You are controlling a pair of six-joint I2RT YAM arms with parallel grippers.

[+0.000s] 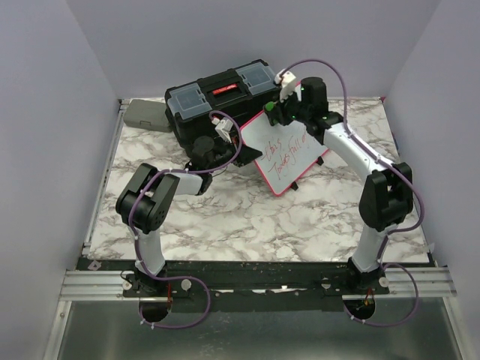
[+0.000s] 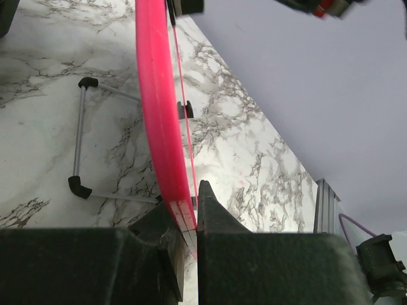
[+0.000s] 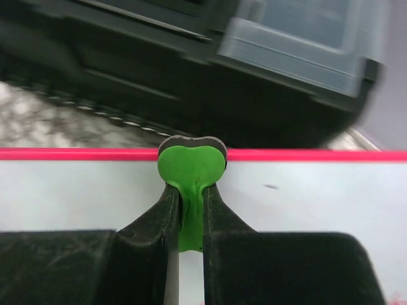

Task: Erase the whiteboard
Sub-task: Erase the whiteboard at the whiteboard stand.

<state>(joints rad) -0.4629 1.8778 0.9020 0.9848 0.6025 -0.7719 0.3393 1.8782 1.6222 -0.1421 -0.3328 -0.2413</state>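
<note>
- Gripping the left edge of the whiteboard [image 1: 289, 154], the left hand [image 2: 187, 215] is closed tight on its pink frame. The left wrist view shows the frame pinched between both fingers, which the top view leaves half hidden behind the wrist.
- The board sits tilted over the far middle of the marble bench [image 1: 225, 217], just in front of a black toolbox [image 1: 221, 96].
- The right hand [image 3: 191, 190] is closed on a green eraser [image 3: 191, 164]. The eraser's rounded head lies over the pink rim at the board's far edge. Only the right wrist view shows this clearly; from above the eraser is a small green speck.
- Only the top view shows the red handwriting [image 1: 287, 148] running across the white face, and it is too small to read surely.
- Only the left wrist view shows the board edge-on and, behind it, a thin wire stand [image 2: 79, 136] with black tips on the bench.
- In the right wrist view the toolbox is blurred and cut off at the top.
- A grey case [image 1: 146, 114] lies at the far left corner beside the toolbox; whether they touch I cannot tell.
- Purple cables [image 1: 330, 71] loop over the right arm.
</note>
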